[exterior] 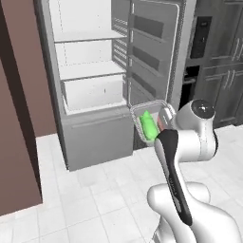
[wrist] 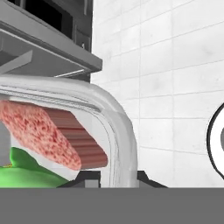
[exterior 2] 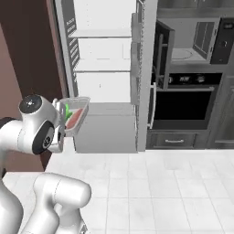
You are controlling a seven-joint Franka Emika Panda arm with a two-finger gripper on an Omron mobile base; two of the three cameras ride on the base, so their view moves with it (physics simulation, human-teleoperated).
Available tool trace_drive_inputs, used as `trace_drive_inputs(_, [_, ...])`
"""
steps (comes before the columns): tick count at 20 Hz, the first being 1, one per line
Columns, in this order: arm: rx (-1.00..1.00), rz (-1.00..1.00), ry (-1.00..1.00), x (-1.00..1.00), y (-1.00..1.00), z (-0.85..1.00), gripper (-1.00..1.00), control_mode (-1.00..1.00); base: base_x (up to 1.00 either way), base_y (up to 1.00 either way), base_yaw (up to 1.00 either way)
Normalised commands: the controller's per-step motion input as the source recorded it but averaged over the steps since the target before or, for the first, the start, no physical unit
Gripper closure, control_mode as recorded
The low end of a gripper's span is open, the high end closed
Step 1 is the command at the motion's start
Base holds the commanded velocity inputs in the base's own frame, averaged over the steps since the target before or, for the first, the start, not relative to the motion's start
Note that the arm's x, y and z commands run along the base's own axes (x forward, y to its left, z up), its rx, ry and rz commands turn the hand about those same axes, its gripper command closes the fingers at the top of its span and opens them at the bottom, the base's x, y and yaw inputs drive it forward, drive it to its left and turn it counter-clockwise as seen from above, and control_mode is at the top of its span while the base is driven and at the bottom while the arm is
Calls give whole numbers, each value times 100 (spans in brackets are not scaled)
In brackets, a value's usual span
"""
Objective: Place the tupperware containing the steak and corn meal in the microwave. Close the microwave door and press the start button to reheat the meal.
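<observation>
white arm links fill the foreground of both base views, and just beyond the wrist the tupperware [exterior: 151, 124] hangs in the air, carried at the end of the arm well above the tiled floor [exterior: 95, 190]. the pincer [wrist: 109, 181] sits at the tub's near rim; only the dark finger tips [wrist: 146, 180] peek up on either side of the rim wall in the hand view, so it appears to pinch that rim, though the contact itself is hidden.

counted: one tub, one green lump [exterior: 148, 125], one red piece [wrist: 43, 131], one open fridge [exterior: 90, 71], one microwave [exterior 2: 192, 43] with its door [exterior 2: 163, 55] swung open.

the tub is held roughly level, its open face turned up, with its long axis running away from the pincer toward the fridge. the microwave stands well apart from the pincer, off to its right and higher, above the oven [exterior 2: 183, 107].
</observation>
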Motion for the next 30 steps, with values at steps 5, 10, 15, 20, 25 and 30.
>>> trace_drive_inputs(5, [0, 0, 0, 0, 0, 0, 100, 100, -5, -19, -64])
trace_drive_inputs(10, [0, 0, 0, 0, 0, 0, 100, 100, 11, -30, -63])
trace_drive_inputs(15, [0, 0, 0, 0, 0, 0, 100, 100, 49, -26, -55])
trace_drive_inputs(20, [0, 0, 0, 0, 0, 0, 100, 100, 74, -9, -42])
trace_drive_inputs(25, [0, 0, 0, 0, 0, 0, 100, 100, 90, 2, -16])
trace_drive_inputs(30, [0, 0, 0, 0, 0, 0, 100, 100, 100, 3, -2])
